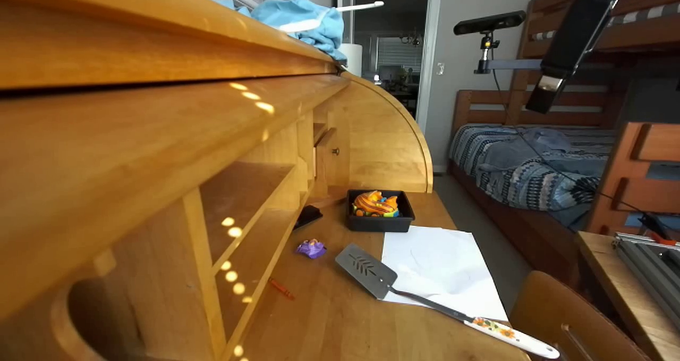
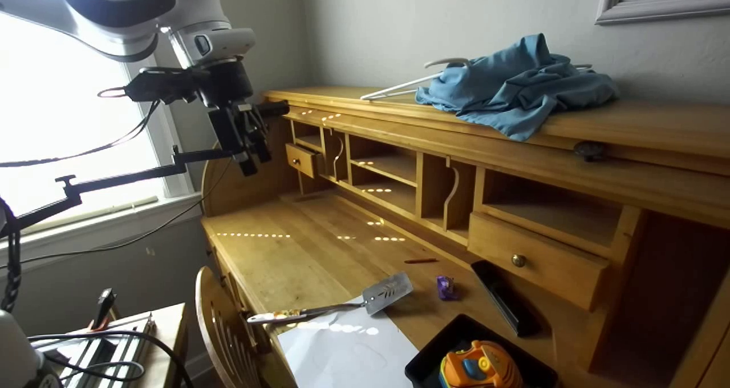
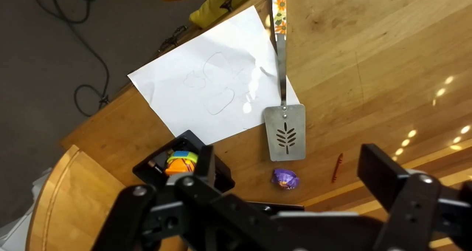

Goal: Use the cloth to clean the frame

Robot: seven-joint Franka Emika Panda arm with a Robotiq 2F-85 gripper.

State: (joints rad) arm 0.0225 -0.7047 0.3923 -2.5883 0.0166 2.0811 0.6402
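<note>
Cloth and frame at a rolltop desk (image 2: 445, 142). The blue cloth (image 2: 519, 85) lies bunched on the desk's top, at right in an exterior view, partly over a white clothes hanger (image 2: 402, 85), with one fold drooping past the front edge. The picture frame (image 2: 667, 9) is on the wall (image 2: 388, 28), higher up and farther right; the cloth's place there presumably keeps it close to what it must wipe. The gripper (image 3: 287, 160) hangs at left, over the work surface (image 2: 296, 257) and well apart from the cloth. Its jaws are spread wide with nothing between them, as the wrist view shows, a stance that suits reaching for loose fabric. The drooping fold seems the readiest hold, apparently clear of the hanger; a grip deeper in the heap might bring the hanger along. On the work surface, a metal spatula (image 3: 284, 111) lies partly across a sheet of paper (image 3: 214, 85); a purple wrapper (image 3: 285, 178) and a red crayon (image 3: 337, 168) lie near its blade. Beside the paper, a black tray (image 1: 378, 224) contains an orange toy (image 1: 374, 205), likely to stop it from rolling about. The gripper's height probably keeps it clear of these.
</note>
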